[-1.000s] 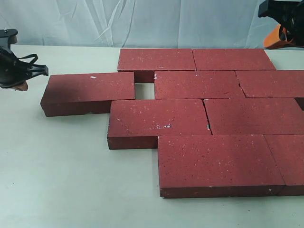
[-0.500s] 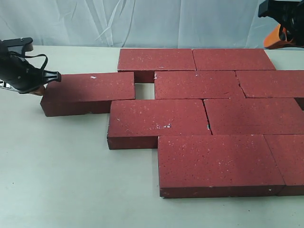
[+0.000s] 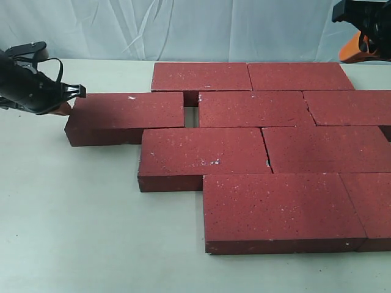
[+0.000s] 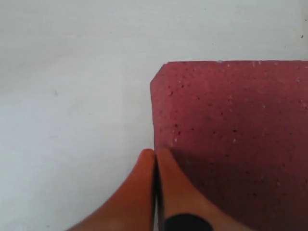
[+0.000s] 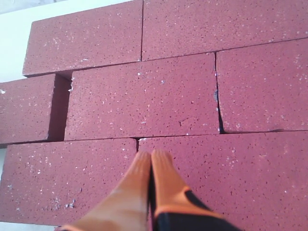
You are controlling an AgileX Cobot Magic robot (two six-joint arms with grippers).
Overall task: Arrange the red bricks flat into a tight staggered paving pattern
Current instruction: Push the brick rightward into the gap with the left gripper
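Since the earlier frame, the outlying brick [image 3: 125, 110] has slid rightward over the pale surface [image 3: 73, 213], narrowing the gap [image 3: 191, 116] to its row neighbour, and the left pincer [image 3: 66, 107] has followed behind it. Exterior view: the left pincer sits at the outlying brick's left end. Its arm reaches in low from the left edge and points right, angled steeply down. The other red bricks [image 3: 256, 108] lie flat in staggered rows, edges close together. The right pincer [image 3: 357, 50] is raised at the far right corner, behind the back row and well apart from the outlying brick. Left wrist view: the left pincer [image 4: 155, 159] has its orange fingers pressed together, holding nothing, with the tips against the end edge of the outlying brick [image 4: 231, 125] near a chipped corner; bare surface [image 4: 72, 96] lies alongside. Right wrist view: the right pincer [image 5: 151, 159] is likewise pressed together and empty, poised over the laid red bricks [image 5: 144, 101]. It does not touch them. The shadowed gap [image 5: 60, 106] shows beside the outlying brick [image 5: 24, 110].
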